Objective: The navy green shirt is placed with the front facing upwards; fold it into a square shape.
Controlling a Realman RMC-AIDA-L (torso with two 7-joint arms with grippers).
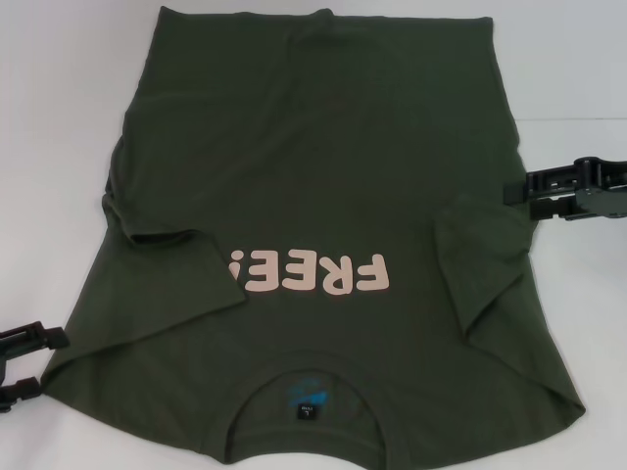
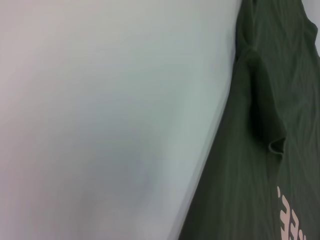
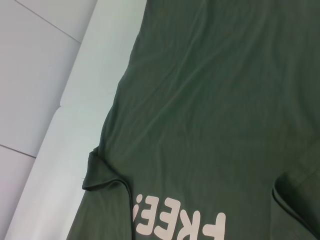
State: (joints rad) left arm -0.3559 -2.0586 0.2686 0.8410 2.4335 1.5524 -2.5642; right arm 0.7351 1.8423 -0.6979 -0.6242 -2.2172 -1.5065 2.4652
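Broadly, the white, smooth bench (image 1: 59, 88) carried the navy green shirt (image 1: 323, 147), matte cotton spread face-up over its middle, collar at the near edge. Both sleeves lay folded inward; side and cross folds remained for a square. Pink FREE! lettering (image 1: 313, 275) was smooth. The right gripper (image 1: 524, 192) hovered at the right edge, the left gripper (image 1: 34, 364) at the near-left corner, jaws spread.
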